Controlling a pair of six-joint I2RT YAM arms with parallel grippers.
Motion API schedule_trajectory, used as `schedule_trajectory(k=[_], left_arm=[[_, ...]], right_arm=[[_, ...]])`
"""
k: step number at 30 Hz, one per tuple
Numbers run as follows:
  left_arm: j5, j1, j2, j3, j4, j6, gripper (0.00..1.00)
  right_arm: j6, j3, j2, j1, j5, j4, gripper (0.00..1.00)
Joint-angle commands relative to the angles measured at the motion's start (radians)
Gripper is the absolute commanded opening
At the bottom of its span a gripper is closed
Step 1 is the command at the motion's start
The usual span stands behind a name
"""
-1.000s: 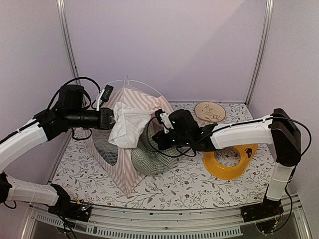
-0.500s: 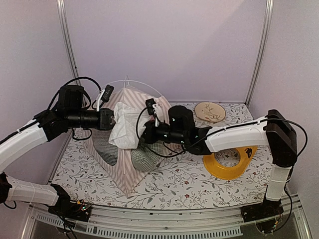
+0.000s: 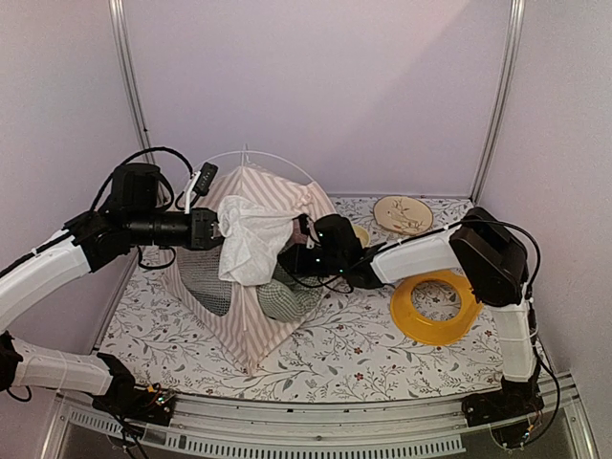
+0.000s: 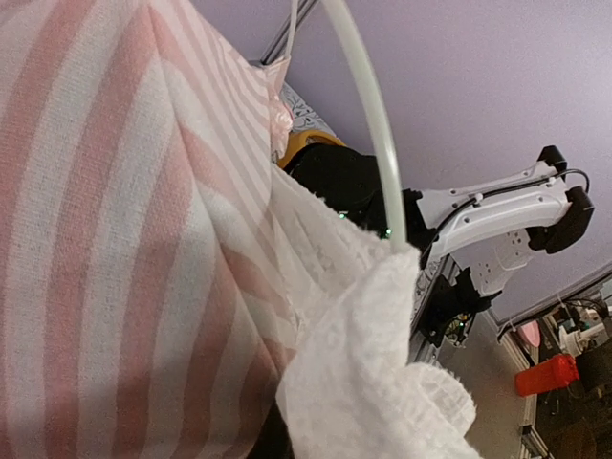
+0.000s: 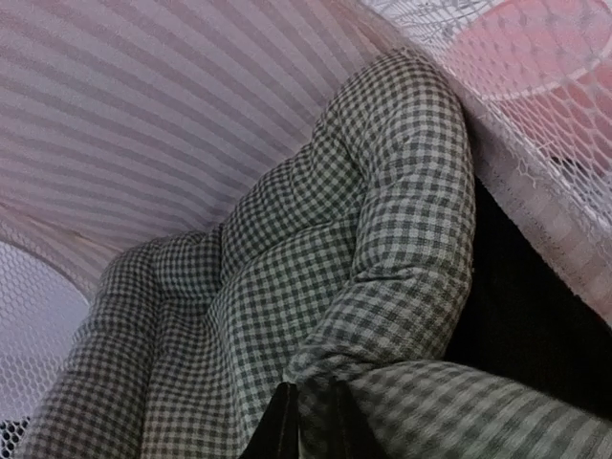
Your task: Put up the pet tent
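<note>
Pinching the white door flap (image 3: 251, 244) of the pet tent (image 3: 263, 196) with the left gripper (image 3: 221, 229), jaws closed on the cloth, high at the tent's front. Reaching into the tent mouth with the right gripper (image 5: 314, 428), jaws slightly open at the checked cushion (image 5: 287, 287). Locating the tent upright on the left half of the table (image 3: 354, 359), enclosing the right gripper's tips.

The tent (image 3: 275, 196) doorway is plugged by the checked cushion (image 3: 283, 299) and the bunched white flap (image 3: 251, 244). Right of the tent, a yellow ring (image 3: 435, 323) and a wooden disc (image 3: 403, 214) take up room. In front of the tent, the table (image 3: 354, 361) lies open.
</note>
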Motion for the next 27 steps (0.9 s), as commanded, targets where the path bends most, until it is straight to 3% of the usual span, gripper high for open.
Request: schedule_trajectory(k=[1,6,11,27], left_arm=[[-0.019,-0.006,0.014,-0.025,-0.107,0.018,0.0],[-0.032,-0.002,0.021,-0.031,-0.105,0.019,0.0],[-0.061,-0.002,0.024,-0.029,-0.113,0.019,0.0],[-0.061,0.006,0.037,-0.037,-0.108,0.018,0.0]], right_arm=[[0.025,-0.072,-0.059,0.017,0.103,-0.103,0.28],[-0.088,-0.182,-0.201,0.069,0.097,0.041,0.53],[-0.171,-0.232,-0.304,0.109,0.104,0.059,0.67],[-0.204,-0.566,-0.591,0.158,0.001,0.241,0.76]])
